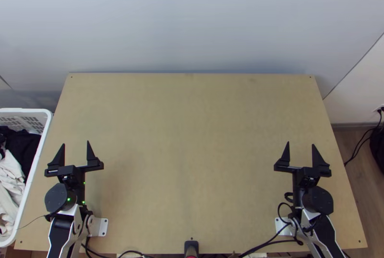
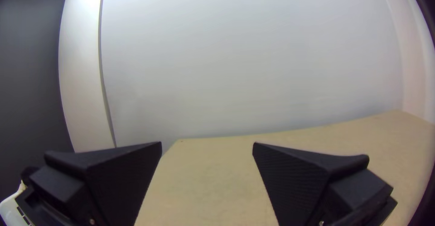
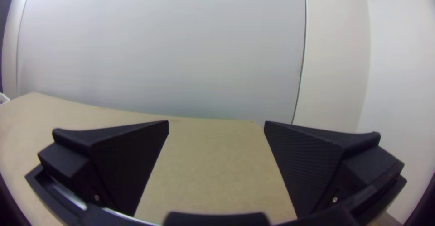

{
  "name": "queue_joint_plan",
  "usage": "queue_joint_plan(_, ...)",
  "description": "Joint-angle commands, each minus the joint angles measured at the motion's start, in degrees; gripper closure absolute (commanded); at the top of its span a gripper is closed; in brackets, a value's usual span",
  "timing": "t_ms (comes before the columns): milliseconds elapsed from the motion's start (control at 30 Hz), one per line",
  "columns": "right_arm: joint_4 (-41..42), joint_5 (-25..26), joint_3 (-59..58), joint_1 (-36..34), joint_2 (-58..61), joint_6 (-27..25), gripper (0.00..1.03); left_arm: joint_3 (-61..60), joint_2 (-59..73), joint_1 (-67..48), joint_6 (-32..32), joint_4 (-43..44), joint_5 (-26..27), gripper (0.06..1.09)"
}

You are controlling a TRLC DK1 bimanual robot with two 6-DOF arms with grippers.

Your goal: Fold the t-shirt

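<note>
T-shirt, one, for folding: presumably among the loose clothes in the white plastic basket (image 1: 24,110), beside the left edge of the wooden surface (image 1: 192,138); which piece it is, cannot be told.

Handling, as judged: light, limp, not fragile; likely to slump into creases when lifted and to drag a neighbouring piece along. Little slip expected between broad pads. Best hold: first a raised fold at the top of the heap, pinched by one tool; then, once laid on the surface, the two shoulders or two hem corners, one to each tool, for drawing flat before any fold.

Appearance, candidates: one dark cloth (image 1: 23,148), black or nearly so, bunched towards the basket's far end; pale cloth (image 1: 10,174), white to cream, rumpled in soft ridges and lying nearer the arms' side. Collar, sleeves and hem: not distinguishable. Number of pieces: uncertain.

Left tool (image 1: 76,143): black, fingers set wide apart, nothing between them, above the surface near the basket. Right tool (image 1: 300,143): of like pattern, likewise spread and unladen, over the surface's right side.
</note>
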Motion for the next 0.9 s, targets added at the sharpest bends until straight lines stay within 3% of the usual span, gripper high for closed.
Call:
queue_joint_plan(0,0.01,0.01,0.01,0.00,0.01,0.02,0.05,0.02,0.01,0.01,0.01,0.02,0.00,0.11)
queue_joint_plan(800,0.01,0.01,0.01,0.00,0.01,0.02,0.05,0.02,0.01,0.01,0.01,0.02,0.00,0.11)
queue_joint_plan(867,0.01,0.01,0.01,0.00,0.01,0.02,0.05,0.02,0.10,-0.17,-3.95,-0.16,0.79,0.11)
